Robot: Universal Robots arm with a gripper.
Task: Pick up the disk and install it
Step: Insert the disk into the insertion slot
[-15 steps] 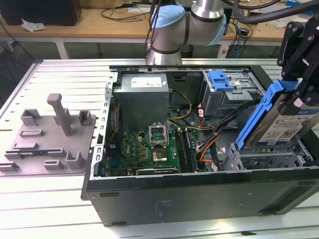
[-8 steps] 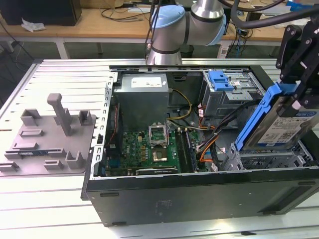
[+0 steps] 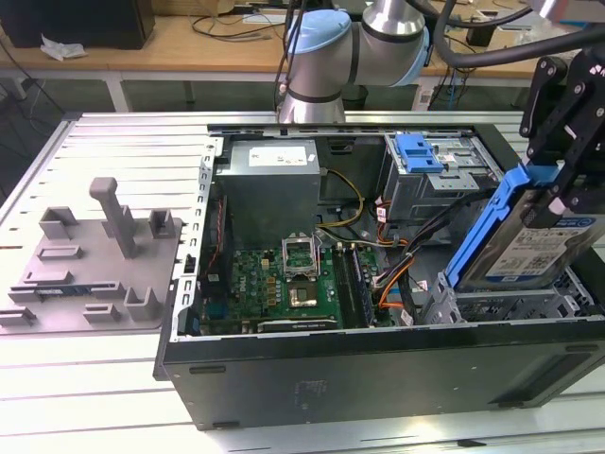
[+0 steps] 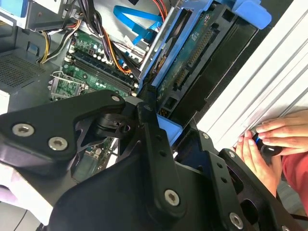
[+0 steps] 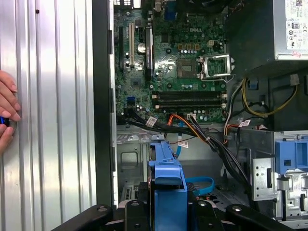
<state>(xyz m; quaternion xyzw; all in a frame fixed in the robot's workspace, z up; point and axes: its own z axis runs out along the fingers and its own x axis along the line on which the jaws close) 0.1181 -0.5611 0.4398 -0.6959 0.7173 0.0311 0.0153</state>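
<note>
An open computer case (image 3: 378, 374) is seen, with a green motherboard (image 3: 284, 284) and a metal drive cage (image 3: 463, 184) housed inside it. The disk (image 3: 531, 251) is held tilted over the case's corner, clamped by the gripper (image 3: 560, 203) at its upper end, and is seemingly not seated.

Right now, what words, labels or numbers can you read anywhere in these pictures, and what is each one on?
No text here can be quoted reliably.
White-and-blue label on the disk: print too small to read.
White label on the power supply: too small to read.
White cable tags: too small to read.
Markings on the motherboard: too small and blurred to read.
</note>
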